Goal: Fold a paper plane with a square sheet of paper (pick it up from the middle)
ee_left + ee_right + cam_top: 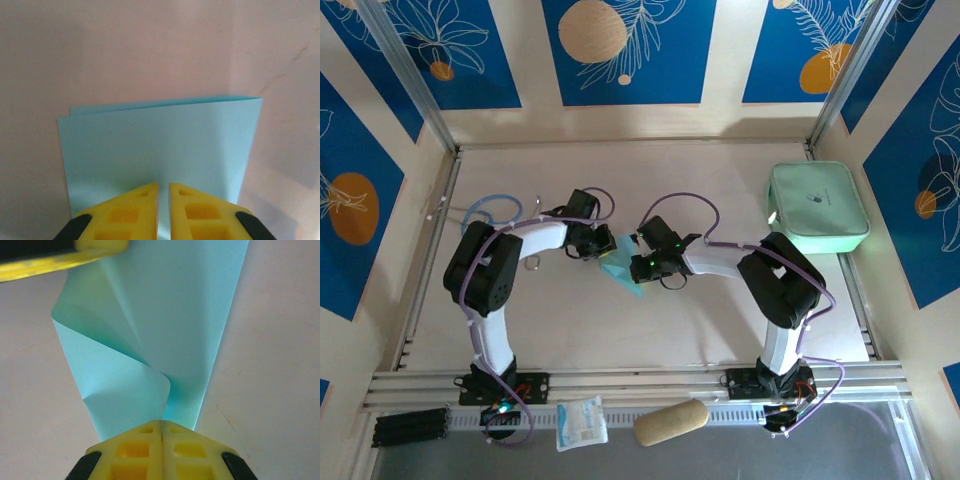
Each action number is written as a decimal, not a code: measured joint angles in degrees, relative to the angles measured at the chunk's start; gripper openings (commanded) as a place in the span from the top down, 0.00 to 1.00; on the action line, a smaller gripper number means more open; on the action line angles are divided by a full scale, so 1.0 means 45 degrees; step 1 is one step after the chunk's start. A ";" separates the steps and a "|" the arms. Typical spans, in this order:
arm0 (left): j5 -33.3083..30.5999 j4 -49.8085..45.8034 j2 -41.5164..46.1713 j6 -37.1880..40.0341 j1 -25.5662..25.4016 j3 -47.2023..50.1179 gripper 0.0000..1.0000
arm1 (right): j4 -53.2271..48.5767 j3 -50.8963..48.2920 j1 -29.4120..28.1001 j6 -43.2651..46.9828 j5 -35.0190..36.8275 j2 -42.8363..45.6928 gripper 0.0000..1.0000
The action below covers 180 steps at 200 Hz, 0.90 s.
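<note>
The square sheet of paper (623, 271) is light blue and folded over on itself, held between both grippers above the middle of the table. In the left wrist view the sheet (160, 145) faces the camera with its fold at the right. My left gripper (163, 186) has its jaws a narrow slit apart at the sheet's near edge, with blue showing in the slit. My right gripper (162, 423) is shut tight on the other end, where the sheet (165, 315) curls and twists. A finger of the left gripper (50, 265) crosses the top of that view. In the top view, the left gripper (607, 250) and right gripper (633, 265) nearly meet.
A mint-green zip case (818, 208) lies at the back right of the table. A white snack packet (581, 423) and a tan oblong object (670, 423) sit on the front rail between the arm bases. A loose cable loop (492, 212) lies at the back left.
</note>
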State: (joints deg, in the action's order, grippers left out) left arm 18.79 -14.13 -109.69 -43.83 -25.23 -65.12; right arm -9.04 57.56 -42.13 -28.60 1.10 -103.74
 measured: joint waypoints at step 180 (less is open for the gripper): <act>0.0189 -0.1103 -0.0525 0.1205 0.0000 -0.0889 0.92 | -0.0209 0.0330 0.0034 -0.0097 0.0248 -0.0379 1.00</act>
State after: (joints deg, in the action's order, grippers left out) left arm 19.64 -19.09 -112.05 -38.41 -25.23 -69.12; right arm -9.98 59.05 -41.98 -29.04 2.22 -105.45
